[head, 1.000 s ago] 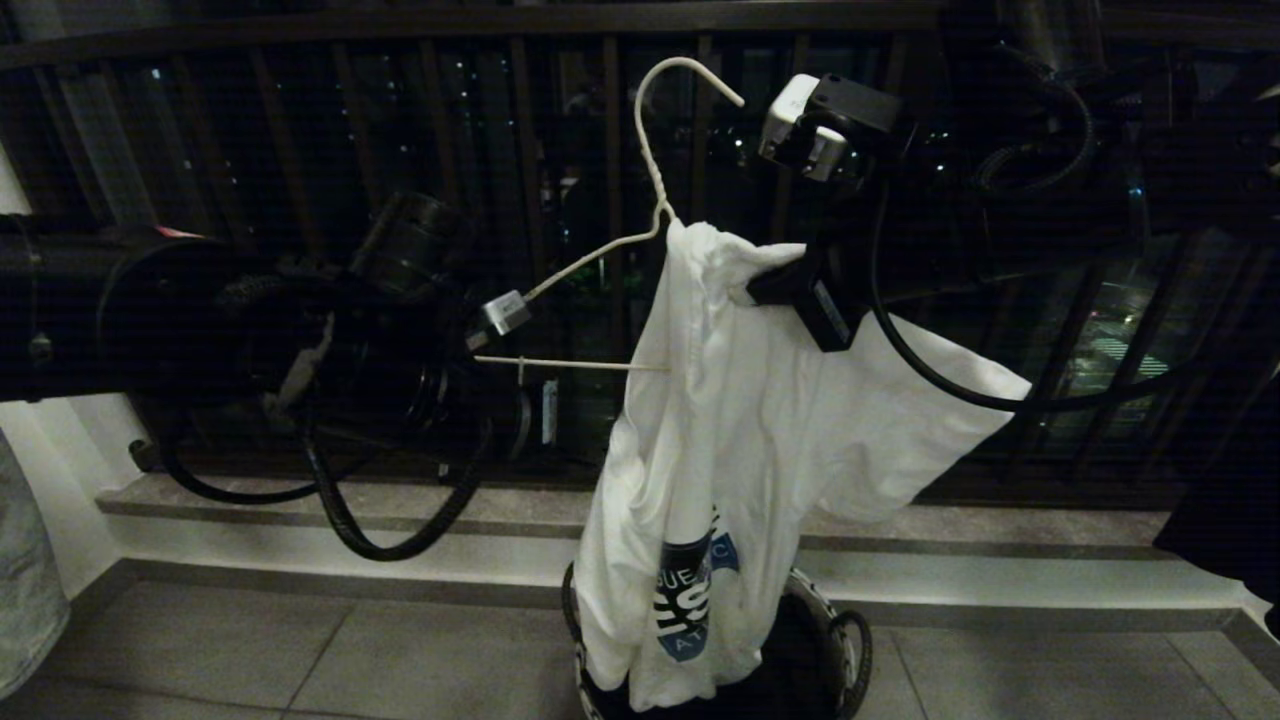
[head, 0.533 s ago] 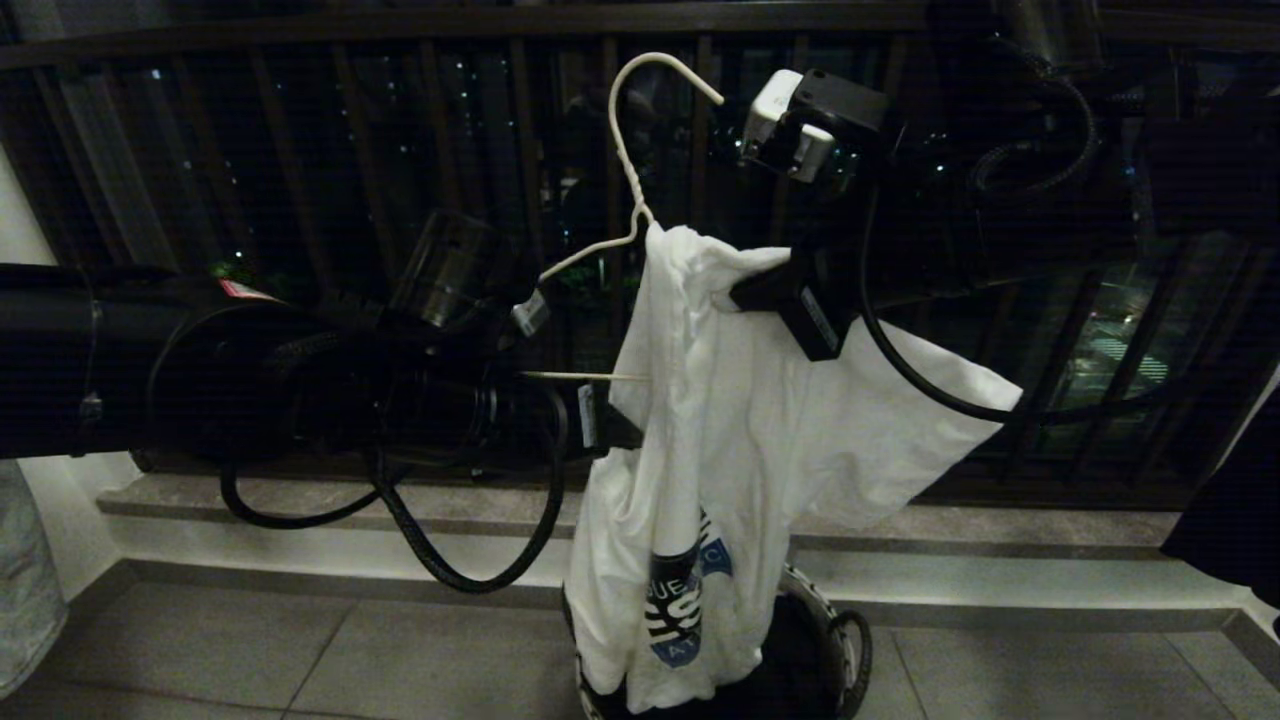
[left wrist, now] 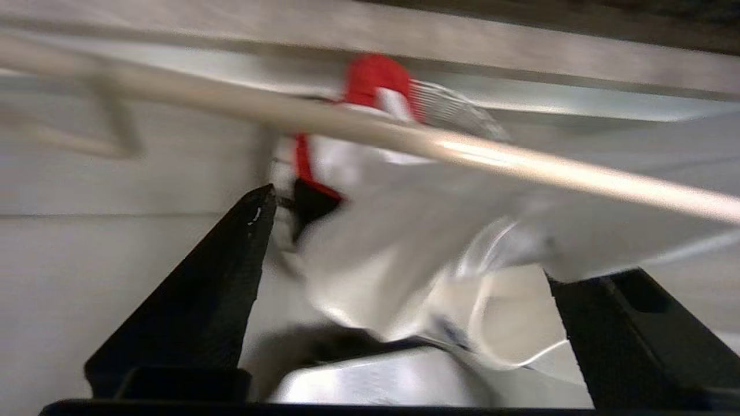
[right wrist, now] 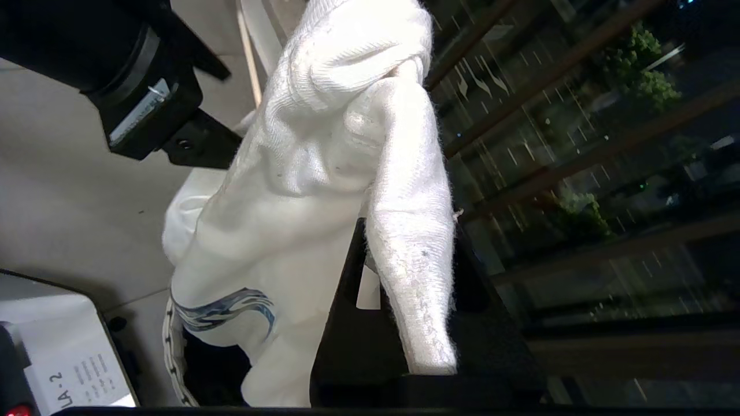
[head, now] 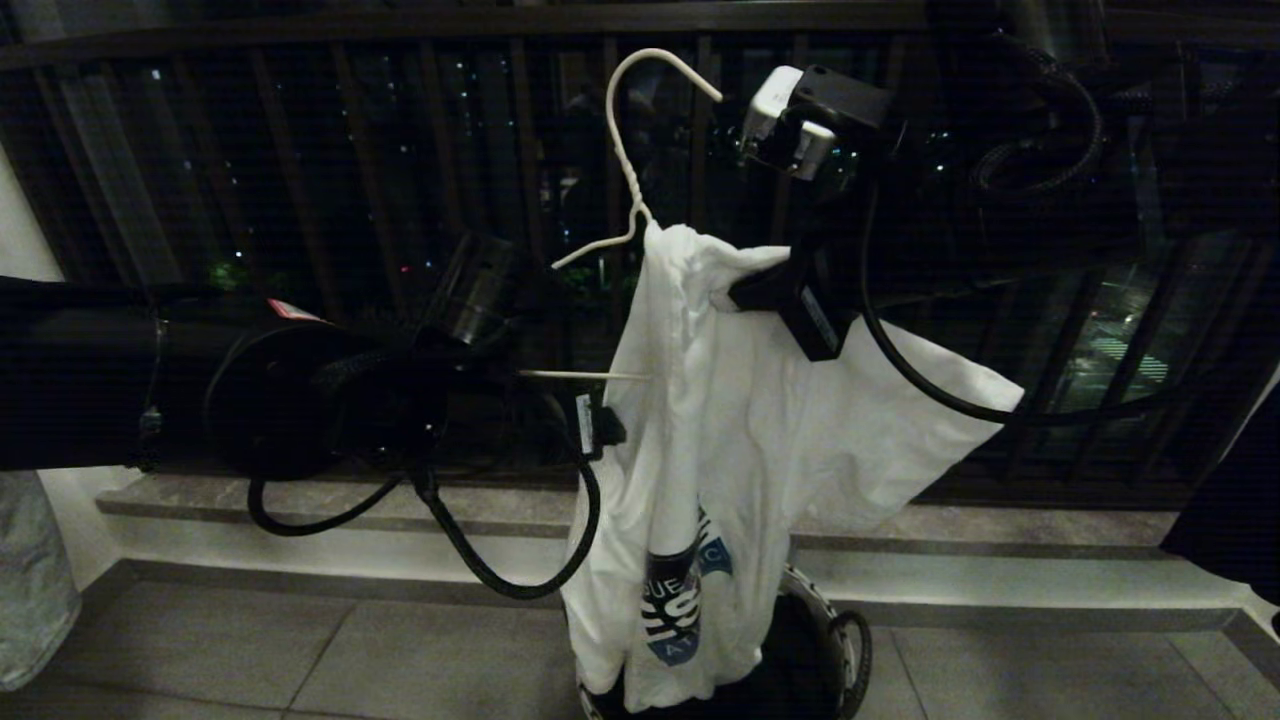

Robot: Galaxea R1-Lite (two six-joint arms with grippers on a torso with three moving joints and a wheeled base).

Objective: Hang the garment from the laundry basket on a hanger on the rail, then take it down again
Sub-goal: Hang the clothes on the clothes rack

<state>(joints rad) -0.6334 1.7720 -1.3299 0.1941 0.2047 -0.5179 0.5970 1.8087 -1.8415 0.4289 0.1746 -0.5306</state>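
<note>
The white garment (head: 740, 430) hangs bunched from the thin white wire hanger (head: 580, 376), its blue print low down over the dark laundry basket (head: 822, 608). My right gripper (head: 765, 290) is shut on a fold of the garment's collar (right wrist: 404, 231), beside the hanger's neck. My left gripper (head: 600, 425) stands wide open at the garment's left edge, just under the hanger's bottom bar. In the left wrist view the hanger bar (left wrist: 404, 138) crosses beyond the spread fingers (left wrist: 219, 289) and blurred cloth (left wrist: 376, 248) lies ahead of them. The rail is out of view.
A dark balcony railing (head: 400, 150) with upright bars fills the background above a stone step (head: 300, 500). A pale denim garment (head: 30, 580) hangs at the far left and a dark shape (head: 1230, 530) at the far right. Grey floor tiles lie below.
My left gripper has let go of the hanger's left shoulder, opened wide and moved right and down to the garment's edge. The hanger has swung a little left. The right gripper keeps its hold.
</note>
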